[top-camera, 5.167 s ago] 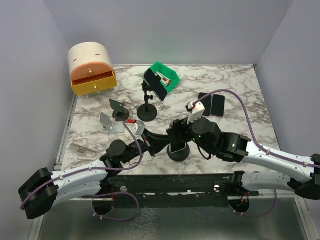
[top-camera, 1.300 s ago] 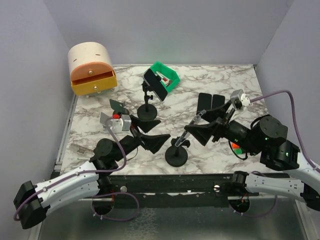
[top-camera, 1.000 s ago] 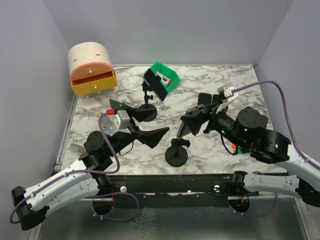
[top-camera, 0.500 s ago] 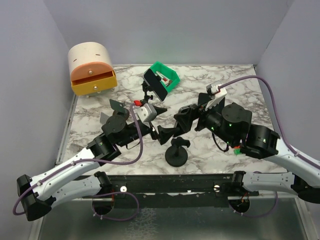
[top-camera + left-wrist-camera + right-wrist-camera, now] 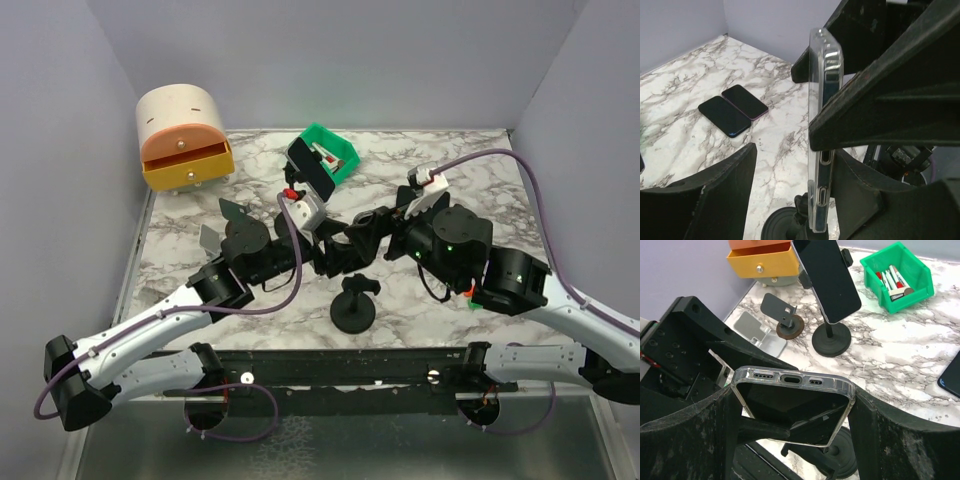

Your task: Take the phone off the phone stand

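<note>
Above the stand (image 5: 354, 308), the right claw (image 5: 792, 405) clamps the stiff, likely slippery phone (image 5: 824, 125) by its side edges, while the left claw (image 5: 792, 170) gapes around it.

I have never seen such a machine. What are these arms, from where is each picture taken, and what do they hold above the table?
These are two robot arms, each ending in a two-finger gripper. The wide picture looks down from above and behind them; the other two come from cameras on the wrists. The right gripper clamps a phone in a clear case in the air, with an empty black stand below. The left gripper is open around that same phone. On the marble table are two flat phones, a green bin, an orange drawer box and another phone on its stand.
</note>
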Action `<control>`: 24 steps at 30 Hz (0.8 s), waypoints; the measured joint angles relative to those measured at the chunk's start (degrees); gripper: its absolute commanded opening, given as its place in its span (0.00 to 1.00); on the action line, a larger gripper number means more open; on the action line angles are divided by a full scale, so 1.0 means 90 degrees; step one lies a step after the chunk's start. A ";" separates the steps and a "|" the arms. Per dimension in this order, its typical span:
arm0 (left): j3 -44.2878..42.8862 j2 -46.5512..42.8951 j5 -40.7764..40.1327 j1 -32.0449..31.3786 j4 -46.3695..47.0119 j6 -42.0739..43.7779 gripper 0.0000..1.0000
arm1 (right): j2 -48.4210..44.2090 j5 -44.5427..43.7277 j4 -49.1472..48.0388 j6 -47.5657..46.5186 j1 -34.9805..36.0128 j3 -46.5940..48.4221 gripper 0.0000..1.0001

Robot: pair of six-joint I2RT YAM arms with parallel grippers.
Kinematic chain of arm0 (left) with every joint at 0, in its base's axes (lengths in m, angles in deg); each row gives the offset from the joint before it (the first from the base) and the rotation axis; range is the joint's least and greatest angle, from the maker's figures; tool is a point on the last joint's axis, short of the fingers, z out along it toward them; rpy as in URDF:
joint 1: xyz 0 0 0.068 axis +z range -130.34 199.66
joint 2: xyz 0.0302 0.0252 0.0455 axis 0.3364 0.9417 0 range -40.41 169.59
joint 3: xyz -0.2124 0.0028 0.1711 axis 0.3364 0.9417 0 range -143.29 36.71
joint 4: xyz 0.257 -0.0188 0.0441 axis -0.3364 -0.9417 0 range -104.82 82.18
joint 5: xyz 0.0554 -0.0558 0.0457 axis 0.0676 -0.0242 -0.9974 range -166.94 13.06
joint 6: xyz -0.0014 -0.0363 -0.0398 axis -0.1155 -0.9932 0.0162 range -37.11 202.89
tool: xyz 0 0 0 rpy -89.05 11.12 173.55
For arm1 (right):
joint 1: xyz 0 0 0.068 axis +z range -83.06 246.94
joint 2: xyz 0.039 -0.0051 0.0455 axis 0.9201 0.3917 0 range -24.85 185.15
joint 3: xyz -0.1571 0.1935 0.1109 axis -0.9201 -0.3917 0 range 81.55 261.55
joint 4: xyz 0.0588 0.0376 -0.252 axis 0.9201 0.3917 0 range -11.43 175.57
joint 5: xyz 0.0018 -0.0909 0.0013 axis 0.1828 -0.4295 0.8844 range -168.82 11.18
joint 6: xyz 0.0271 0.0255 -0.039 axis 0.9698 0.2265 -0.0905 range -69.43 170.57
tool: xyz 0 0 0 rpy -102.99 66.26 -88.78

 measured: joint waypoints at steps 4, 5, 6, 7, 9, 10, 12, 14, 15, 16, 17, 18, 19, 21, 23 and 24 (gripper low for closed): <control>-0.0158 0.0107 0.0000 0.0000 0.0015 -0.0204 0.39 | 0.0092 -0.0080 0.0005 0.0087 0.0000 0.0000 0.00; -0.0189 0.0136 0.0002 0.0000 0.0022 -0.0260 0.34 | 0.0114 -0.0097 0.0007 0.0104 0.0000 0.0000 0.00; -0.0206 0.0151 0.0005 0.0000 0.0022 -0.0274 0.29 | 0.0131 -0.0129 0.0005 0.0124 -0.0002 0.0000 0.00; -0.0211 0.0175 0.0034 0.0000 0.0032 -0.0304 0.25 | 0.0138 -0.0151 0.0007 0.0141 -0.0002 0.0005 0.00; -0.0214 0.0206 0.0114 -0.0002 0.0046 -0.0330 0.17 | 0.0153 -0.0182 0.0027 0.0163 -0.0002 0.0010 0.00; -0.0214 0.0216 0.0136 -0.0010 0.0051 -0.0345 0.15 | 0.0158 -0.0192 0.0032 0.0175 -0.0002 0.0010 0.01; -0.0214 0.0226 0.0206 -0.0017 0.0063 -0.0372 0.08 | 0.0172 -0.0209 0.0029 0.0199 -0.0007 0.0012 0.15; -0.0214 0.0226 0.0221 -0.0017 0.0066 -0.0374 0.00 | 0.0180 -0.0211 0.0032 0.0211 -0.0007 0.0012 0.37; -0.0214 0.0226 0.0231 -0.0017 0.0075 -0.0374 0.00 | 0.0180 -0.0209 0.0027 0.0216 -0.0007 0.0017 0.46; -0.0214 0.0226 0.0231 -0.0017 0.0092 -0.0381 0.00 | 0.0177 -0.0204 0.0019 0.0216 -0.0007 0.0019 0.54; -0.0214 0.0226 0.0236 -0.0017 0.0100 -0.0381 0.00 | 0.0177 -0.0197 0.0022 0.0214 -0.0007 0.0019 0.60; -0.0211 0.0226 0.0236 -0.0017 0.0107 -0.0381 0.00 | 0.0177 -0.0189 0.0019 0.0211 -0.0007 0.0019 0.65; -0.0197 0.0216 0.0236 -0.0017 0.0136 -0.0379 0.00 | 0.0172 -0.0170 0.0015 0.0209 -0.0007 0.0019 0.70; -0.0143 0.0185 0.0238 -0.0017 0.0216 -0.0379 0.00 | 0.0163 -0.0134 0.0000 0.0199 -0.0007 0.0019 0.78; -0.0090 0.0138 0.0245 -0.0017 0.0282 -0.0381 0.00 | 0.0151 -0.0061 -0.0017 0.0194 -0.0007 0.0019 0.96; -0.0083 0.0112 0.0255 -0.0017 0.0284 -0.0376 0.00 | 0.0146 -0.0010 -0.0029 0.0197 -0.0007 0.0019 0.99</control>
